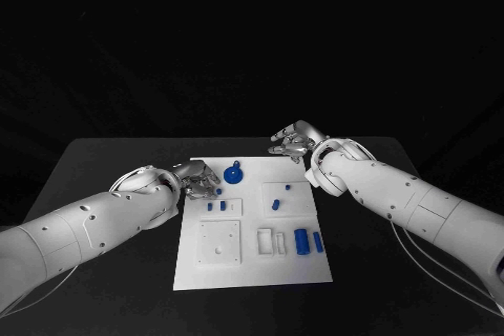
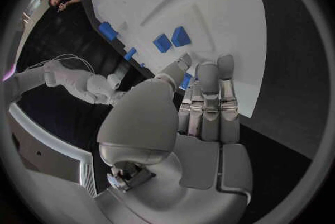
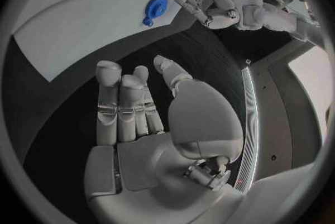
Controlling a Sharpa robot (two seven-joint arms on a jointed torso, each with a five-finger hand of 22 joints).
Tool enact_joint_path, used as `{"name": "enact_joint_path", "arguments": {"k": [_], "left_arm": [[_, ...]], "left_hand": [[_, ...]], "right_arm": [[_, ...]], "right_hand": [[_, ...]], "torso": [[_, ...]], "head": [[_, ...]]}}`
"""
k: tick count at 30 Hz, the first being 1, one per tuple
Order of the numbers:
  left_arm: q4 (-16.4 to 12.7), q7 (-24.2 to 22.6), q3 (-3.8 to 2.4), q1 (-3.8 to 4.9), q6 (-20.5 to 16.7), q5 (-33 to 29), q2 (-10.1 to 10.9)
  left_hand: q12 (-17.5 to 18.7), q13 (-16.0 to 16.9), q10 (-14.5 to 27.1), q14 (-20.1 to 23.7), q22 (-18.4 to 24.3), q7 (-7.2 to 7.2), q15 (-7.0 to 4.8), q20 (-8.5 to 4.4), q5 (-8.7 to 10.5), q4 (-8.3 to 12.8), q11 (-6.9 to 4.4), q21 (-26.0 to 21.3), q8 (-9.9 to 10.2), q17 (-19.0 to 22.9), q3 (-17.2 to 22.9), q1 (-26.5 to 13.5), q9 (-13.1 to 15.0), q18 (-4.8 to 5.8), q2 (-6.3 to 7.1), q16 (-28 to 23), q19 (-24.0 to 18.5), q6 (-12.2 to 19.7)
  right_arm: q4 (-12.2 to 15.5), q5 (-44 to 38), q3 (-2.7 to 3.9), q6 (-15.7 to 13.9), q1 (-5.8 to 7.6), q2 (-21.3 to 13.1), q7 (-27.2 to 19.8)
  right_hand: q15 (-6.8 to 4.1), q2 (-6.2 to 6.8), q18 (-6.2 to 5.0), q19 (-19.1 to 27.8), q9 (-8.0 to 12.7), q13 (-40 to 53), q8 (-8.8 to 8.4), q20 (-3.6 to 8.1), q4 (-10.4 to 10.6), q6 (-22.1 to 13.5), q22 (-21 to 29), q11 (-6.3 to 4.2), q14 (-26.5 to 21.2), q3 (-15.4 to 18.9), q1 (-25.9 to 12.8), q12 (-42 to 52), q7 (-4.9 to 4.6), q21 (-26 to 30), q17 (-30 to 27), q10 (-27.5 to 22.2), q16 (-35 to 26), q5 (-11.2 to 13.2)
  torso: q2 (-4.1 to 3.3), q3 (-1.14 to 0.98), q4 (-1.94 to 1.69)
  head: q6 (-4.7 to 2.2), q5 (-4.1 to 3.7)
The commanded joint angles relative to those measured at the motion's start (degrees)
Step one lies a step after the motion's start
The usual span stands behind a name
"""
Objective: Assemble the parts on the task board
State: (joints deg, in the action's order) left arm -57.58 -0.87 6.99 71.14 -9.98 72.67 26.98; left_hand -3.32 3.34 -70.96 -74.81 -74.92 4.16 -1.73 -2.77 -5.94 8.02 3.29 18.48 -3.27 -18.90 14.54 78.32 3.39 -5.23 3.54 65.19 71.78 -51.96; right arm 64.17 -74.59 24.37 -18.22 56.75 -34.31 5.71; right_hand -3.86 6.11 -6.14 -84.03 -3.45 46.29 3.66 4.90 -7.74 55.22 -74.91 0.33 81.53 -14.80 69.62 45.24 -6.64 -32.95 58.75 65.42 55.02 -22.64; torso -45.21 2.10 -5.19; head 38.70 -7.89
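The board [image 1: 256, 227] lies flat at the centre of the bench [image 1: 105, 161]. Blue parts rest on it: a round part [image 1: 234, 176] near the far edge, small parts [image 1: 216, 205] left of centre, a peg [image 1: 275, 202] at mid-board, and two bars [image 1: 308, 241] toward the right edge. The left hand [image 1: 194, 181] sits at the board's left edge, just beside the small parts; its fingers [image 2: 208, 95] are extended and grasp nothing. The right hand [image 1: 295, 141] is over the bench beyond the board's far right corner, fingers [image 3: 119, 104] released.
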Motion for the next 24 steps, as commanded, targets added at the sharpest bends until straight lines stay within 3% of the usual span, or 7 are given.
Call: {"name": "enact_joint_path", "arguments": {"k": [1,3,7,11,16,19,24], "left_arm": [[-0.4,0.0,-0.24,0.07,-0.2,-0.7,0.8],[-0.5,-0.3,-0.43,0.30,-0.2,-2.6,1.4],[-0.6,-1.3,-1.02,1.28,-0.6,-7.0,3.2],[-0.8,-1.9,-1.40,2.48,-0.7,-12.2,4.9],[-2.9,-3.4,-1.80,4.42,-1.7,-17.7,8.0],[-4.7,-5.8,-1.91,5.38,-2.7,-21.1,9.9],[-8.7,-11.9,-1.95,6.12,-6.0,-26.7,13.3]], "left_hand": [[0.0,0.1,0.5,0.6,-1.1,0.74,0.15,0.04,-0.25,0.1,0.21,-0.5,-0.3,0.1,-0.2,0.6,0.1,-0.20,0.17,-0.1,0.0,-2.8],[-0.1,0.1,2.8,2.1,-1.2,3.13,0.89,0.43,-0.67,0.9,1.28,-0.9,-0.6,0.3,0.6,1.3,0.3,-0.27,0.41,-0.6,-1.1,-6.2],[-0.2,0.0,3.8,4.2,-1.4,3.56,1.34,1.05,-1.19,2.3,1.76,-0.5,-0.5,1.8,2.0,1.8,0.3,-0.83,0.30,-1.2,-3.1,-8.3],[-0.3,0.0,3.4,5.3,-1.4,3.40,1.29,1.07,-1.44,3.2,1.71,-0.2,-0.7,3.2,2.5,2.0,0.3,-0.83,0.13,-2.1,-4.4,-9.2],[-0.3,0.0,3.0,6.6,-1.5,3.09,1.18,0.96,-1.65,4.8,1.68,0.8,-0.7,5.3,3.4,2.5,0.5,-0.68,-0.32,-4.5,-7.0,-11.1],[-0.3,0.0,3.2,9.5,-0.9,3.37,1.69,1.57,-1.44,5.1,1.97,-1.5,-0.5,8.8,3.5,2.2,0.4,0.09,-0.61,-11.3,-10.9,-10.8],[-0.2,0.0,5.8,13.0,3.4,3.74,3.71,3.43,-1.01,4.3,3.01,-8.0,-0.4,14.6,3.3,1.0,0.4,1.34,-0.90,-23.9,-15.8,-9.8]], "right_arm": [[0.3,0.4,0.02,-1.0,-0.03,-0.2,-1.9],[0.5,0.8,0.02,-1.5,-0.03,-0.2,-2.6],[0.6,1.8,0.02,-1.8,-0.03,-0.6,-4.0],[0.8,2.1,0.01,-1.4,-0.03,-1.2,-4.7],[1.0,-0.9,-0.01,1.8,-0.11,-2.6,-4.8],[1.4,-4.4,-0.02,3.7,-0.63,-3.5,-4.9],[2.0,-12.2,-0.17,6.7,-1.53,-5.2,-5.0]], "right_hand": [[-0.13,-0.08,-0.60,-2.7,0.0,-0.3,-0.19,0.11,0.2,1.0,-1.6,-0.37,0.1,-0.3,-0.4,-0.5,-0.04,0.8,-0.4,-0.1,-0.6,-0.1],[-0.13,0.09,-0.91,-2.2,-0.1,-3.8,-0.14,0.05,-0.1,1.5,0.1,-0.48,-1.0,-0.9,-0.6,-4.2,0.00,6.1,-3.2,1.1,-4.0,-0.1],[0.07,0.19,-1.22,-1.4,-0.1,-10.5,-0.15,-0.11,-0.6,1.5,5.2,-0.24,-2.0,-1.8,-0.8,-10.4,-0.10,17.4,-7.5,1.1,-7.9,0.1],[0.67,0.32,-1.15,-2.2,0.0,-23.5,-0.25,-0.29,-1.7,1.4,7.5,0.08,-2.2,-3.7,-0.7,-22.3,-0.51,19.4,-9.5,5.3,-8.3,0.9],[1.34,-0.11,-2.89,-2.6,-0.1,-36.9,-0.21,-0.96,-2.7,2.3,8.9,2.44,-0.9,-5.2,-1.2,-35.3,-0.74,16.2,-10.7,4.9,-7.3,0.8],[2.04,-0.04,-3.83,-2.6,-0.1,-42.5,-0.20,-1.62,-3.0,3.4,10.2,3.72,-0.5,-6.5,-1.5,-40.2,-1.01,15.0,-11.4,3.4,-7.0,1.4],[2.36,0.18,-4.00,-2.5,-0.2,-42.8,-0.08,-2.19,-3.9,6.4,12.4,3.95,-0.8,-8.2,-1.3,-41.5,-0.39,13.6,-12.4,2.7,-6.3,2.6]], "torso": [[0.01,-0.07,0.07],[0.00,-0.13,0.16],[0.07,-0.06,-0.03],[0.14,-0.03,-0.12],[0.40,0.08,-0.37],[0.74,0.21,-0.54],[1.51,0.53,-0.72]], "head": [[-0.22,0.28],[-0.34,0.45],[-0.55,0.47],[-0.71,0.39],[-0.79,0.16],[-0.87,-0.02],[-0.98,-0.36]]}}
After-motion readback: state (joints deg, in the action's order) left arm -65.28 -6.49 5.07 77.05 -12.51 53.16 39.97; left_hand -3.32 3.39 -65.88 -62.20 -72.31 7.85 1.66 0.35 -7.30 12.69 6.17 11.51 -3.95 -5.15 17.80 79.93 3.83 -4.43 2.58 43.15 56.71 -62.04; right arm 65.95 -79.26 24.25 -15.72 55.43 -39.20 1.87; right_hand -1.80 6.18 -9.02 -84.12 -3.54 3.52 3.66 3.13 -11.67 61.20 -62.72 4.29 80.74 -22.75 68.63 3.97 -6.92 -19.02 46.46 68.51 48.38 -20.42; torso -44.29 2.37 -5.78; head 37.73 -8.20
